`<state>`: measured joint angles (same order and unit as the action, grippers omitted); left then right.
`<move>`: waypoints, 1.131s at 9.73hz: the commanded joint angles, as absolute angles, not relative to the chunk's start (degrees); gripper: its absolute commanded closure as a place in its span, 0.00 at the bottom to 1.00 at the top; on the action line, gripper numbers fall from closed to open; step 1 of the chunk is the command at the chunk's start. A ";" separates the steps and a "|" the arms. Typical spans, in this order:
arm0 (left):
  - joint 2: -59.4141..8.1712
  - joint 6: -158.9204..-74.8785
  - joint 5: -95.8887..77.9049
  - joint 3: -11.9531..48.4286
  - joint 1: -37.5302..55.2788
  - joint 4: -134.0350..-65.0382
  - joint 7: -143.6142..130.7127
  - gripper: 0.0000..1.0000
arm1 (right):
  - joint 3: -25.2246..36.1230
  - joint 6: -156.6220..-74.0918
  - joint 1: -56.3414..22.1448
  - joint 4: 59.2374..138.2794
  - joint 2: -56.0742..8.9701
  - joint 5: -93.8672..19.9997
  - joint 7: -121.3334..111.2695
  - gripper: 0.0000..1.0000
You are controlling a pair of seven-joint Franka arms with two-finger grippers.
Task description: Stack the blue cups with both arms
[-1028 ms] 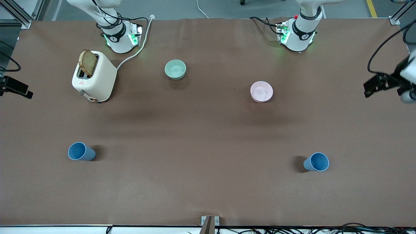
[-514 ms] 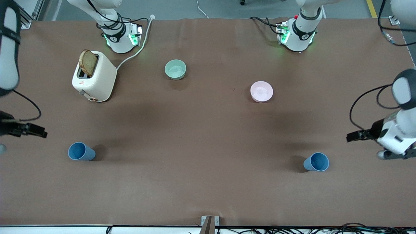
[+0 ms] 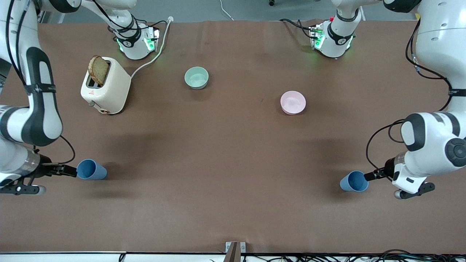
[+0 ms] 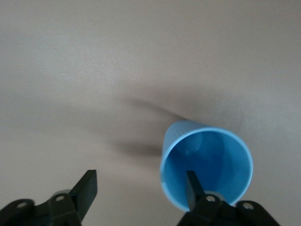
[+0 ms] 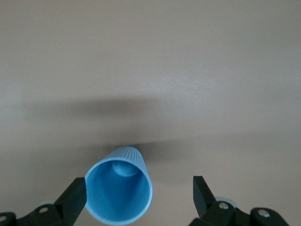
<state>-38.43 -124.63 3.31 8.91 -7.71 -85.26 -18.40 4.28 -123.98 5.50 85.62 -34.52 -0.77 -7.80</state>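
Two blue cups stand upright on the brown table, both nearer to the front camera than the bowls. One blue cup (image 3: 91, 169) is toward the right arm's end. My right gripper (image 3: 69, 170) is open over it, and in the right wrist view the cup (image 5: 120, 193) sits between the fingers, close to one finger (image 5: 75, 195). The other blue cup (image 3: 354, 181) is toward the left arm's end. My left gripper (image 3: 371, 175) is open over its edge. In the left wrist view one finger (image 4: 193, 186) is over the cup's mouth (image 4: 207, 169), and the cup lies outside the gap.
A white toaster (image 3: 109, 91) with a slice of bread stands near the right arm's base, its cable running to the table's edge. A mint-green bowl (image 3: 196, 77) and a pale pink bowl (image 3: 293, 102) sit mid-table, nearer the bases.
Both arms have swung in from the table's two ends and come down, each gripper ending over its blue cup. The cups and bowls have not moved.
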 commanded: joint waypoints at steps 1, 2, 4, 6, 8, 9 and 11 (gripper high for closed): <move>-42.01 -125.95 3.51 8.79 -5.99 -83.59 -21.96 0.28 | 3.87 -128.22 7.12 88.76 -35.24 -1.23 -10.54 0.00; -42.45 -126.38 3.52 8.79 -6.06 -83.58 -21.89 0.38 | 3.78 -128.49 6.95 89.29 -35.33 -1.23 -10.55 0.00; -43.50 -127.70 3.34 8.88 -6.07 -83.58 -22.06 0.64 | 3.52 -133.47 6.77 93.14 -35.33 -1.32 -10.55 0.00; -43.42 -127.71 3.51 8.88 -6.06 -83.67 -22.06 0.90 | 3.34 -139.65 6.51 97.46 -35.33 -1.23 -10.55 0.26; -42.37 -127.71 3.78 8.88 -6.15 -83.67 -22.24 0.99 | 3.34 -139.83 6.42 97.38 -35.85 -1.23 -10.55 0.79; -40.45 -127.10 3.08 9.40 -6.15 -83.58 -22.58 1.00 | 3.34 -139.83 6.42 97.30 -35.86 -1.23 -10.37 0.95; -35.19 -120.02 3.08 10.80 -0.57 -83.67 -28.53 1.00 | 3.34 -139.75 6.42 97.29 -35.86 -1.23 -10.11 1.00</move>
